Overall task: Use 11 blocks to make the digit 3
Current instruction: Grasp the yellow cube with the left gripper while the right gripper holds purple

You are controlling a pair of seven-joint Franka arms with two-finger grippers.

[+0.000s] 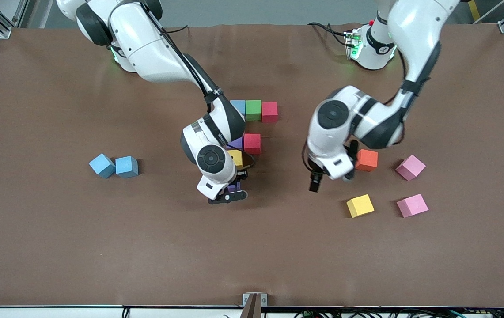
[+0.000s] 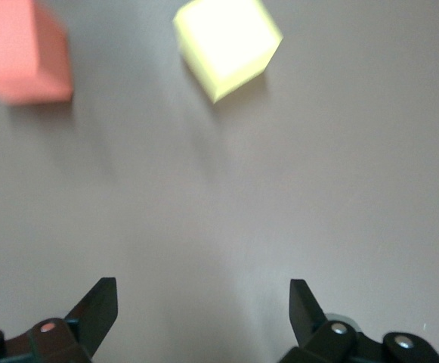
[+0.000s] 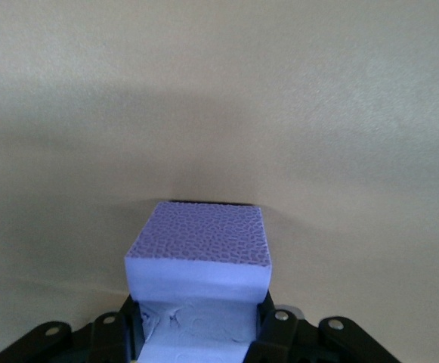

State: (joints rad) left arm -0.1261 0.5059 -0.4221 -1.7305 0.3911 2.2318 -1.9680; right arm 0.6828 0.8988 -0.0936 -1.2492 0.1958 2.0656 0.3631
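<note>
Right gripper [image 1: 229,191] clamps a purple block [image 3: 198,261] mid-table (no readable writing); left gripper [image 2: 204,310] hangs wide open, empty.

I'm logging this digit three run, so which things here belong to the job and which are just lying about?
Job:
- placed blocks: blue, green, red, second red, yellow
- purple block in right gripper
- loose blocks: two blue, orange, yellow, two pink
- left gripper, open

Lying about:
- cables

even overhead light falling on the table [image 1: 57,243], soft shadows pooling under both arms, orange block [image 2: 23,53] smearing with blur, yellow block [image 2: 227,45] glaring out, purple block [image 3: 200,249] staying crisp
</note>
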